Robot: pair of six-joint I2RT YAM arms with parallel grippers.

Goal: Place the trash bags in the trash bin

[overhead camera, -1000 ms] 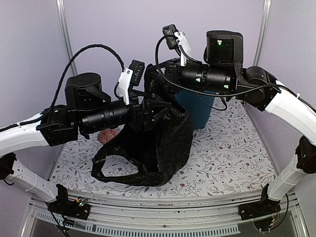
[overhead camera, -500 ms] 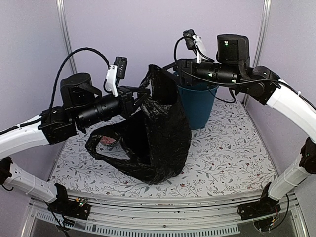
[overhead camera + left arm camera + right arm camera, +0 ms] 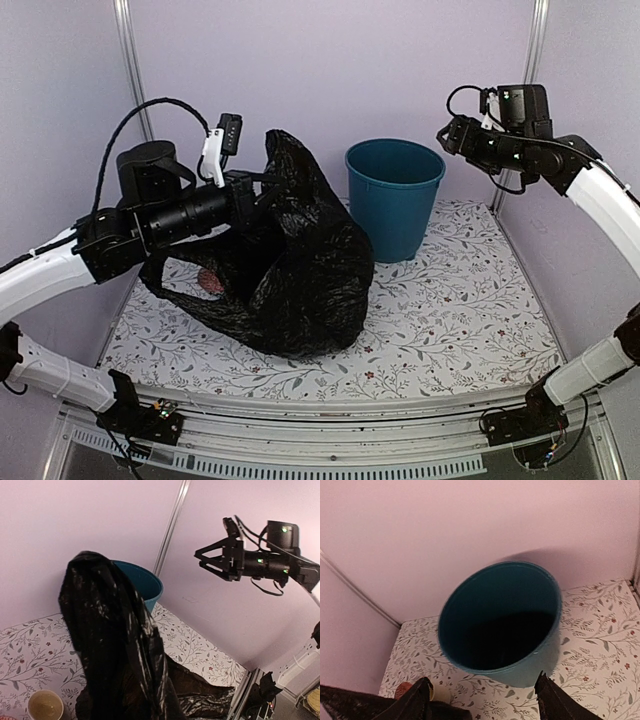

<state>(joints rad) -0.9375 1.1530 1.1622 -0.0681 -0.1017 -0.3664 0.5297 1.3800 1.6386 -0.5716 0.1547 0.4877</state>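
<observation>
The black trash bag point(image 3: 300, 280) slumps on the table left of the teal trash bin point(image 3: 394, 205), its top pulled up into a peak. My left gripper point(image 3: 264, 190) is shut on that peak. In the left wrist view the trash bag point(image 3: 115, 645) fills the foreground and hides my own fingers; the trash bin point(image 3: 146, 582) stands behind it. My right gripper point(image 3: 447, 135) hangs open and empty, high at the bin's right. In the right wrist view it point(image 3: 482, 700) is spread wide above the empty trash bin point(image 3: 500, 620).
A cream mug point(image 3: 45, 706) stands on the floral table cover point(image 3: 450, 310) behind the bag. A reddish object point(image 3: 210, 280) shows through the bag's handle loop. Lilac walls with metal posts point(image 3: 128, 60) close the back and sides.
My right gripper opened, let go of the bag and drew back to the right past the bin. My left gripper shut on the bag's top and carried it back and left.
</observation>
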